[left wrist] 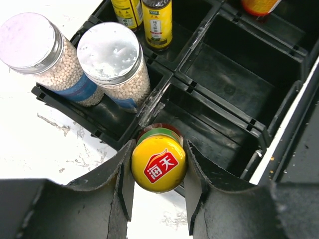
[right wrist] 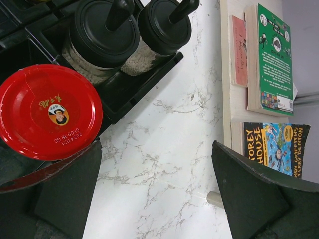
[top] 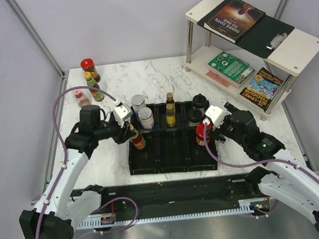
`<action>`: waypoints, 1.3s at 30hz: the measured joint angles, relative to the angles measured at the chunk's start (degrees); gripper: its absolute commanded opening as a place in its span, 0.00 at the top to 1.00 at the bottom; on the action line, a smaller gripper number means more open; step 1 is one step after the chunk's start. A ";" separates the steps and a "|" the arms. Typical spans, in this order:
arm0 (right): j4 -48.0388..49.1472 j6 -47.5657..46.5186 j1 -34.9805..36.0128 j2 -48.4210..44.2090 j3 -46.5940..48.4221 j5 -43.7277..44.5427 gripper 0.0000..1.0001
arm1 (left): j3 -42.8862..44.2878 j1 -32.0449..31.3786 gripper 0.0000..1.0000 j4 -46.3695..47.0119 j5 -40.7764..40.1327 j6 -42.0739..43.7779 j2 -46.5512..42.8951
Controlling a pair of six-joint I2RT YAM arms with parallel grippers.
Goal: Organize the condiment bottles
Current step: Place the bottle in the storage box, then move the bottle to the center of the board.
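Both arms (top: 73, 163) (top: 284, 166) bend inward over the tray (top: 172, 158); left hand (top: 132, 130) clasps yellow-capped bottle (left wrist: 158, 163).

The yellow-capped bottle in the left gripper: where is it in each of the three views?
Top external: the yellow-capped bottle is at the left edge of the black tray, in the left gripper.
Left wrist: bottom centre, between the jaws.
Right wrist: not in it.
Shared landmark: the black tray.

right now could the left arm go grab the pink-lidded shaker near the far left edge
Probably not yet: the left gripper is shut on a yellow-capped bottle at the tray's edge. Nothing seems to block the pink-lidded shaker itself.
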 measured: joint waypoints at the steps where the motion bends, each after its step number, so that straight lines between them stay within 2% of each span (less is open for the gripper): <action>1: 0.00 0.00 0.00 0.02 -0.02 0.02 0.02 | -0.50 -0.26 0.91 0.81 -0.48 0.02 0.09; 4: 0.00 0.00 0.00 0.07 -0.02 0.02 0.02 | -1.55 -1.09 0.80 2.43 -1.57 0.02 0.52; 7: 0.00 0.00 0.00 0.26 -0.07 0.00 0.02 | -2.25 -2.12 0.59 3.23 -2.67 0.04 0.72; 8: 0.00 0.00 0.00 0.37 -0.07 0.00 0.02 | -2.51 -2.60 0.47 3.50 -3.13 0.11 0.83; 11: 0.00 -0.02 0.00 0.55 -0.07 0.02 0.02 | -2.91 -3.72 0.27 4.98 -4.55 0.63 0.98; 13: 0.00 -0.02 0.00 0.59 -0.07 0.00 0.02 | -2.91 -4.07 0.21 6.40 -5.31 1.05 0.98; 14: 0.00 -0.02 0.00 0.61 -0.07 0.00 0.02 | -2.91 -4.24 0.13 6.95 -5.68 1.20 0.98; 15: 0.00 -0.02 0.00 0.61 -0.07 0.00 0.02 | -2.91 -4.33 0.10 7.21 -5.86 1.36 0.96; 20: 0.00 -0.02 0.00 0.61 -0.07 0.02 0.02 | -2.93 -4.57 0.01 7.96 -6.10 1.97 0.59; 24: 0.00 -0.02 0.00 0.63 -0.07 0.02 0.02 | -2.05 -4.57 0.01 7.17 -7.30 1.97 -1.53; 32: 0.00 -0.02 0.00 0.63 -0.07 0.02 0.02 | 6.16 -4.57 0.01 6.62 -11.21 1.97 -7.45; 36: 0.00 -0.02 0.00 0.61 -0.07 0.02 0.02 | 8.28 -4.07 0.01 7.23 -15.89 1.99 -6.86; 39: 0.00 -0.02 0.00 0.59 -0.07 0.00 0.02 | 9.79 -0.26 0.01 8.44 -18.51 1.95 -3.56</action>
